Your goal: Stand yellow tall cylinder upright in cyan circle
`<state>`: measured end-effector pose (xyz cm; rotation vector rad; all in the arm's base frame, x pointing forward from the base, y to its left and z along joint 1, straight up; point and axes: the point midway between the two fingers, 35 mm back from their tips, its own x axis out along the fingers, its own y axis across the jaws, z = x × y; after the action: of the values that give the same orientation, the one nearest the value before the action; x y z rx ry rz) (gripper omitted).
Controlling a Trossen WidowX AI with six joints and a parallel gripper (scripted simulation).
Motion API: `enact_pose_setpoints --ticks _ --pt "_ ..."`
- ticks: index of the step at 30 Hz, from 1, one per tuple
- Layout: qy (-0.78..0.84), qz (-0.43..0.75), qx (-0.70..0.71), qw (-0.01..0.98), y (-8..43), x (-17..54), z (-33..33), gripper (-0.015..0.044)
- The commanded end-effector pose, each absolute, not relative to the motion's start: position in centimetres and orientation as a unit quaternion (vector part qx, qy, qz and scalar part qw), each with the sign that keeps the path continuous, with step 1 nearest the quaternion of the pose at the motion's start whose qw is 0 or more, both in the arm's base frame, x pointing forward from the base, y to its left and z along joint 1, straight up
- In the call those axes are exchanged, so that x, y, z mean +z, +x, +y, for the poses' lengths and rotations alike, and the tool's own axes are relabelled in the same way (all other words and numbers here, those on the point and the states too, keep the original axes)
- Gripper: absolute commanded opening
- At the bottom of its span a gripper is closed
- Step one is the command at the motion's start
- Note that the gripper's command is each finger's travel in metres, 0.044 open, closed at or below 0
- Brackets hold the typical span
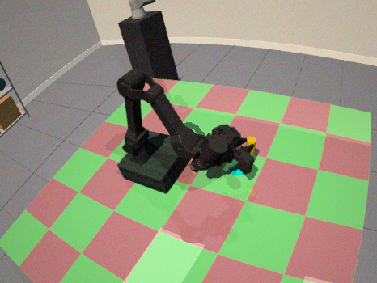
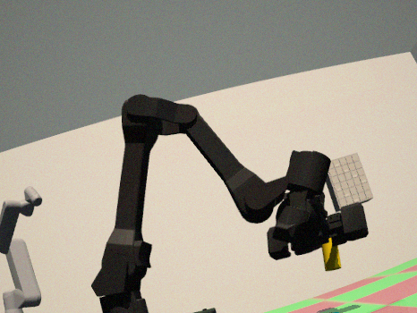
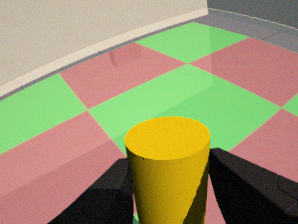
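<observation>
The yellow tall cylinder [image 1: 251, 141] [image 2: 331, 258] [image 3: 168, 139] is held between the fingers of my gripper [image 1: 249, 145] [image 3: 169, 163], which is shut on it. It is close to upright, with a slight lean in the exterior view, and its lower end hangs above the floor mat. The cyan circle [image 1: 237, 172] lies on the mat below the gripper in the top view, partly hidden by a finger. The cylinder's lower end is hidden in the top view and wrist views. I cannot tell whether it is over the circle.
The arm's dark base block [image 1: 142, 173] stands on the red and green checkered mat [image 1: 279, 238]. A tall black pedestal [image 1: 151, 46] with a grey arm [image 1: 138, 12] on it stands behind. A shelf [image 1: 10, 109] is at the far left.
</observation>
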<state>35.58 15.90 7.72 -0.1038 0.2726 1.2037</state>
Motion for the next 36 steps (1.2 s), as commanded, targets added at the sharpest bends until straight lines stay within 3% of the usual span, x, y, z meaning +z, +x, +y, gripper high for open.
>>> enact_pose_setpoints --ticks 1,36 --pt "-0.043 0.118 0.57 0.812 35.0 7.9 15.7 0.0105" --pt "-0.032 0.042 0.606 0.794 31.5 9.1 14.1 0.0105"
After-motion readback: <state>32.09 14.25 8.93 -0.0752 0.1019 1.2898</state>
